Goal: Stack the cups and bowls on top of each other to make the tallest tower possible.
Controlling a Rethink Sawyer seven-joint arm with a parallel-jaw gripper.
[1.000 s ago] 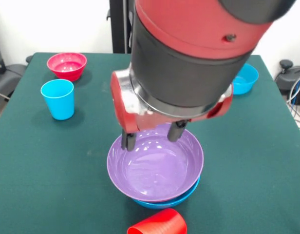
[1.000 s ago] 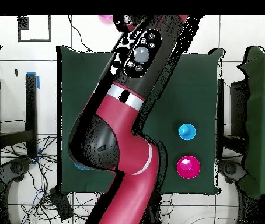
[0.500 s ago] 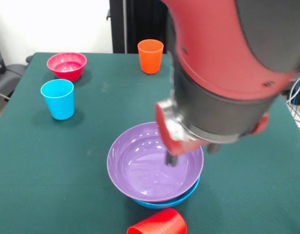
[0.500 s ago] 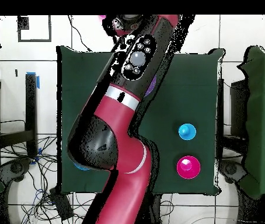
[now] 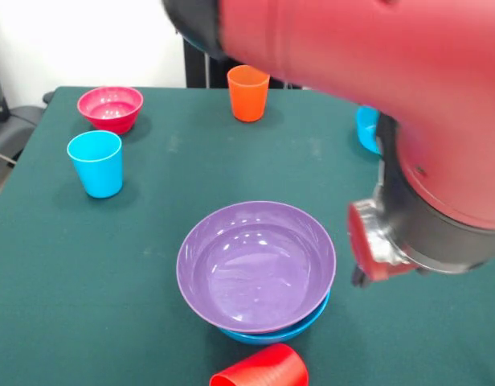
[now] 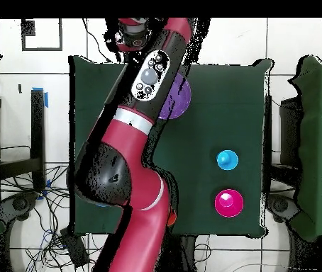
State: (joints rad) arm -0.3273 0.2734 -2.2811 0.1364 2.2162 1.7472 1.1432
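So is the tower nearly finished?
Not yet. Only the purple bowl sits nested on a blue bowl. The arm carries nothing visible. The light blue cup, orange cup, pink bowl and tipped red cup remain loose.

A dark green table [image 5: 87, 265] fills most of the front view, its cloth-like top matte and evenly lit. Behind it stands a plain white wall [image 5: 87, 40], with a dark upright post [image 5: 201, 68] against it. At the left edge sits a black stand [image 5: 13, 129] — only part shows. At the right edge, cables [image 5: 487, 157] hang beside a dark stand.

From overhead, the floor [image 6: 291, 42] is pale tile with dark grid lines. Loose cables [image 6: 29, 212] trail across it beside the table, and blue tape [image 6: 45, 97] marks one spot — dark green furniture flanks both sides.
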